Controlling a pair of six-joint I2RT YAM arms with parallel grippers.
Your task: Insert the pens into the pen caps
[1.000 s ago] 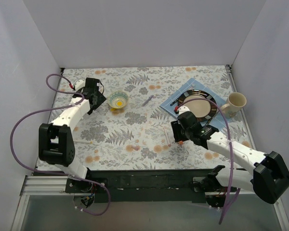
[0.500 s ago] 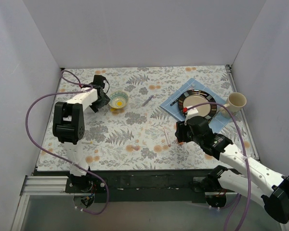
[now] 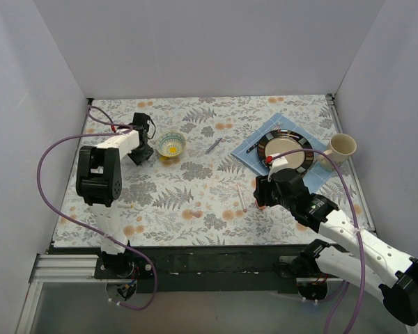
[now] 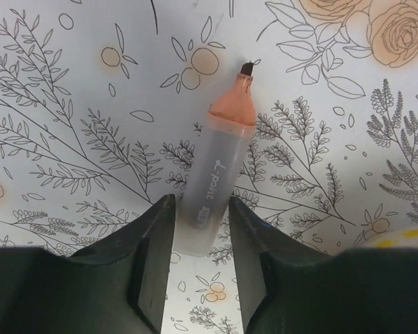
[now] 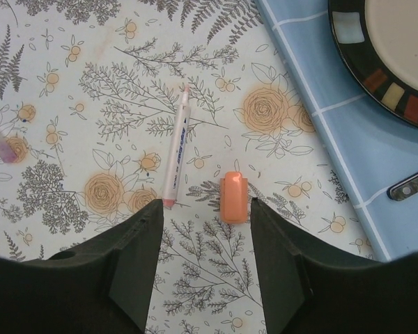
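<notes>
At far left, the left gripper (image 4: 202, 209) has narrowed its jaws to a pen (image 4: 212, 188) lying on the table (image 4: 70, 139); gripped or not, I cannot tell; the right gripper (image 5: 205, 205) hangs open, empty, above an orange cap (image 5: 234, 198) beside another pen (image 5: 176, 149); pickup looks begun.

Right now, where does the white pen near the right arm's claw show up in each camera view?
Top external: white pen lies just left of the right gripper.
Left wrist: not in view; a different, orange-tipped pen shows.
Right wrist: upper middle, beyond the jaws.
Shared landmark: black-rimmed plate.
</notes>
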